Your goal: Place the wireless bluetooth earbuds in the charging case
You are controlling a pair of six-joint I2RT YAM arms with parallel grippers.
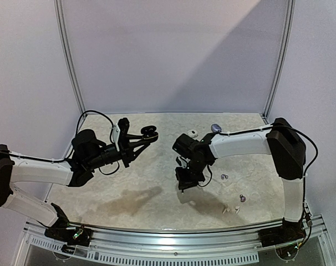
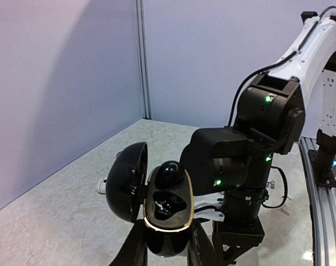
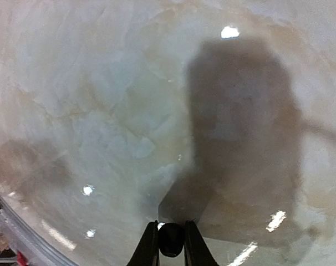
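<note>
Left wrist view: left gripper (image 2: 167,252) clamps the charging case (image 2: 167,208) lid-open, one socket free, while right gripper (image 3: 171,226) pinches a black earbud (image 3: 171,241) over the table (image 3: 101,111), seemingly ready for insertion.

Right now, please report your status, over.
Left jaws shut on open black charging case, one black earbud seated. Right jaws shut on second black earbud, over table. Nothing seen between arms; loose earbuds lie nearer right base.
</note>
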